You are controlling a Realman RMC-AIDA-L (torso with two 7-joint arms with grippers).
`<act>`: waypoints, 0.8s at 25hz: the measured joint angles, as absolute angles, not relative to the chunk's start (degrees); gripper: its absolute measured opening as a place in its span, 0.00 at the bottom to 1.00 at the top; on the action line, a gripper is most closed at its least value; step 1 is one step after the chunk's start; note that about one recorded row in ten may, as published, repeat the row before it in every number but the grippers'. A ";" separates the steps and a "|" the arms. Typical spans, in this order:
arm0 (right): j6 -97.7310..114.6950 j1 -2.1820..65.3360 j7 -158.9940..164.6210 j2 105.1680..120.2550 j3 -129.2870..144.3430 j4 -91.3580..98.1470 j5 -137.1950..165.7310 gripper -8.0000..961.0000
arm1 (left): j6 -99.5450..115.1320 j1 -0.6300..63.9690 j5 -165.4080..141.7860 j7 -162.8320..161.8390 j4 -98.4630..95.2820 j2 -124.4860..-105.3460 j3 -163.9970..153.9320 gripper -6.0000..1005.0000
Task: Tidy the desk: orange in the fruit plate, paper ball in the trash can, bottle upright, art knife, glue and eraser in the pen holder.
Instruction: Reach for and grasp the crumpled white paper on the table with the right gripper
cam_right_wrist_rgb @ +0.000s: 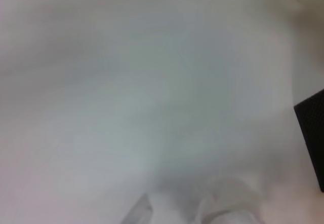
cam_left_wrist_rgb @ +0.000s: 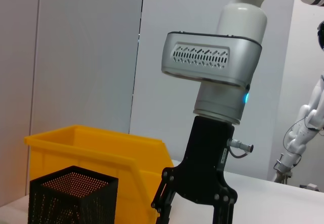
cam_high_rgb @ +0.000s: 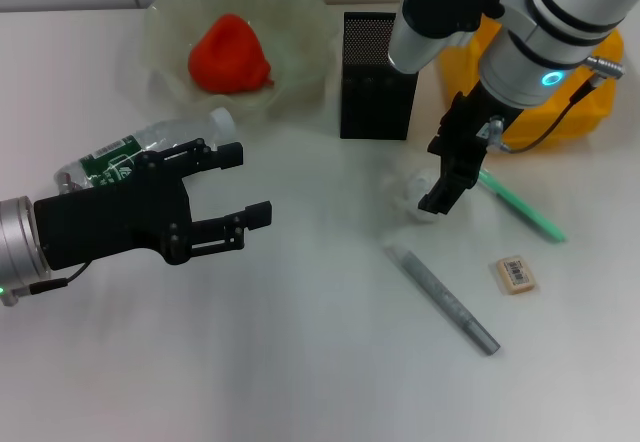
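Observation:
The orange [cam_high_rgb: 230,54] lies in the translucent fruit plate [cam_high_rgb: 300,12] at the back. A white paper ball [cam_high_rgb: 408,194] sits mid-table, and my right gripper [cam_high_rgb: 440,190] hangs open just over its right side. In the left wrist view the right gripper [cam_left_wrist_rgb: 195,216] has its fingers spread. The clear bottle [cam_high_rgb: 135,147] lies on its side at the left, partly hidden behind my open, empty left gripper [cam_high_rgb: 255,182]. The green art knife [cam_high_rgb: 522,207], the grey glue stick [cam_high_rgb: 445,300] and the eraser [cam_high_rgb: 515,273] lie on the table at the right. The paper ball [cam_right_wrist_rgb: 228,203] shows blurred in the right wrist view.
The black mesh pen holder [cam_high_rgb: 375,77] stands behind the paper ball. The yellow trash can [cam_high_rgb: 590,102] is at the back right, partly behind my right arm. The pen holder [cam_left_wrist_rgb: 71,196] and the trash can [cam_left_wrist_rgb: 101,153] also appear in the left wrist view.

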State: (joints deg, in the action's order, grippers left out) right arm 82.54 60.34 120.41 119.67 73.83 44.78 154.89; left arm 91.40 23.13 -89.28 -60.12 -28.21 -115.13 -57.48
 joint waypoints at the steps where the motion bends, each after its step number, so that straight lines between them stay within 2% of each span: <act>1: 81.96 60.34 120.41 119.68 74.14 44.41 154.85 0.83 | 91.40 23.13 -89.29 -60.12 -28.21 -115.13 -57.48 0.79; 20: 76.29 60.29 119.96 119.72 77.45 39.90 153.44 0.80 | 91.41 23.16 -89.25 -60.87 -28.19 -115.13 -57.48 0.79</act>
